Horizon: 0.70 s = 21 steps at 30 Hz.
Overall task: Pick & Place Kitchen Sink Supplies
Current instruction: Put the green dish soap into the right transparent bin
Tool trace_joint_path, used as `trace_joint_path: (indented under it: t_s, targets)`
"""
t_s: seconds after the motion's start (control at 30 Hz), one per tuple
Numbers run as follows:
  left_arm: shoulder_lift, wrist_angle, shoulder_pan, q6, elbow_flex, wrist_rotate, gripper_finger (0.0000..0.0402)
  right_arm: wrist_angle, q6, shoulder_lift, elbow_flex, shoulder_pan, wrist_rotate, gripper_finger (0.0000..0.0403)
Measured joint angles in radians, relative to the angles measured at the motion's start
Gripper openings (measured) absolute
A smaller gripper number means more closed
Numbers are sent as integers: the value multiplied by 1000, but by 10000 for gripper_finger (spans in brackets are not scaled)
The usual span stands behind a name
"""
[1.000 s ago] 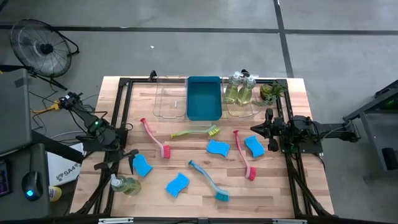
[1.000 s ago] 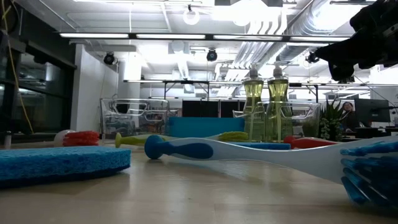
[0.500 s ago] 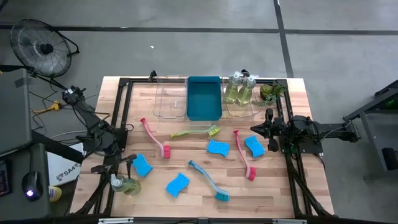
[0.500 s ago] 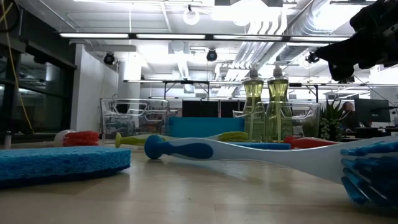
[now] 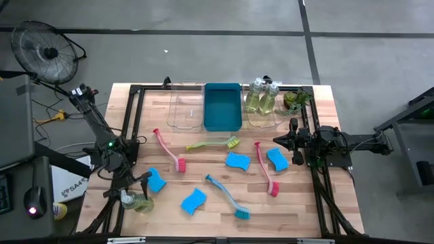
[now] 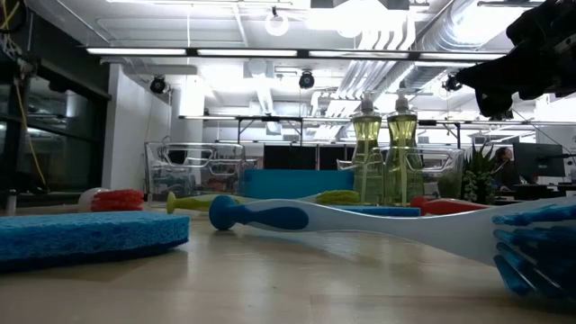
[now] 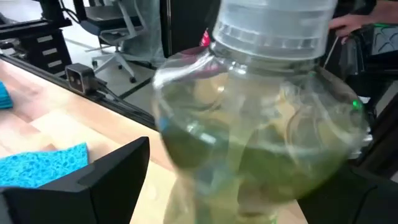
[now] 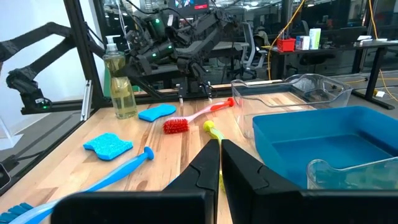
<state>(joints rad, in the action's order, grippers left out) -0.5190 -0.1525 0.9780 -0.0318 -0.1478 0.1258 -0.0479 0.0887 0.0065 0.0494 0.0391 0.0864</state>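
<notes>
Right claw (image 8: 220,163): fingers together, high over the desk (image 8: 168,152). Ahead lie a teal brush (image 8: 112,173), two sponges (image 8: 108,144), a red brush (image 8: 196,116). Pump bottle (image 8: 122,88) upright between the left claw's (image 8: 119,73) fingers. Blue bin (image 8: 336,149) beside clear tray (image 8: 292,90).

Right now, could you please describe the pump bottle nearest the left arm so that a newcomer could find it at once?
Start at the wooden table and go to its near left corner, by the left arm. There a clear pump bottle of yellowish liquid stands alone between the open jaws of the left gripper, beside a blue sponge. The other two bottles stand together at the far edge.
</notes>
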Motion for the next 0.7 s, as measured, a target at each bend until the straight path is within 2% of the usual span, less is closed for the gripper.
trace_joint_path:
  t_s: [0.37, 0.57, 0.7]
  targets:
    - [-210, -294, 51, -2, -1, -70, 351, 0, 0, 0, 0, 0, 0, 11]
    - [-262, -325, 51, -3, -1, -130, 346, 0, 0, 0, 0, 0, 0, 11]
    - [-264, -324, 51, -3, -1, -143, 312, 0, 0, 0, 0, 0, 0, 11]
